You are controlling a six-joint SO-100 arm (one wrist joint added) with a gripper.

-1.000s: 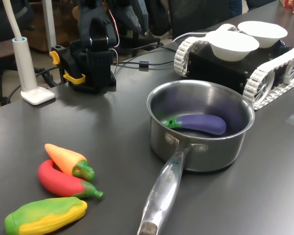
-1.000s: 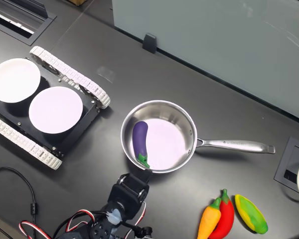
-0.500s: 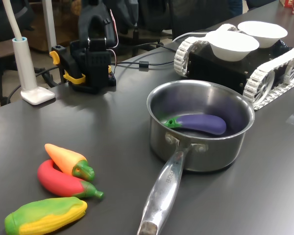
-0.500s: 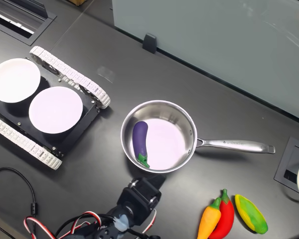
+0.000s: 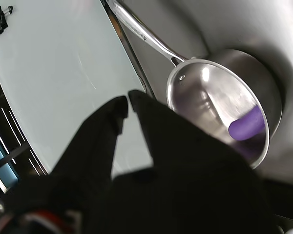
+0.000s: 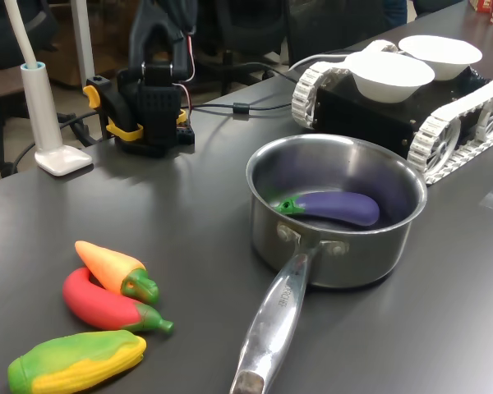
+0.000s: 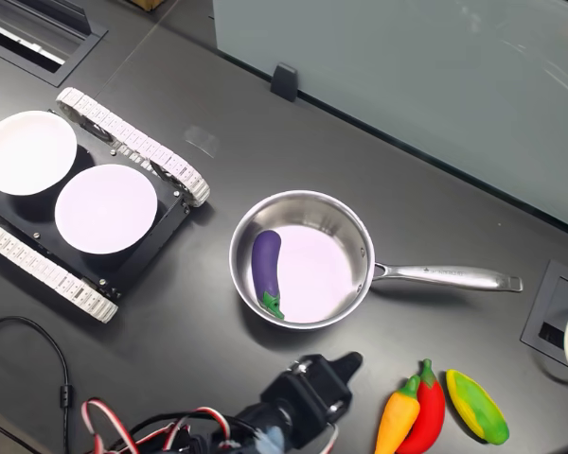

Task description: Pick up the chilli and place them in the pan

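Note:
The chilli (image 6: 99, 304) lies on the dark table between an orange-yellow toy (image 6: 111, 264) and a corn toy (image 6: 78, 361), with the orange-yellow toy touching it. In the second exterior view the chilli (image 7: 430, 412) is at the lower right. The steel pan (image 6: 370, 250) stands mid-table with a purple eggplant (image 6: 337, 207) inside; the pan's handle (image 7: 445, 276) points to the second exterior view's right. My gripper (image 7: 346, 361) hovers below the pan, left of the toys and apart from them. In the wrist view my gripper (image 5: 127, 101) has its fingers together around nothing, and the pan (image 5: 185, 73) shows beyond.
A tracked vehicle (image 7: 133, 151) carrying two white bowls (image 7: 104, 208) sits at the second exterior view's left. A white lamp post (image 6: 45, 107) and my arm's base (image 6: 152, 107) stand at the first exterior view's back left, with cables behind. A floor box (image 7: 559, 322) is set into the table.
My arm has swung toward the second exterior view's right, from just under the pan's rim to a spot nearer the toys. The toys and the pan have not moved.

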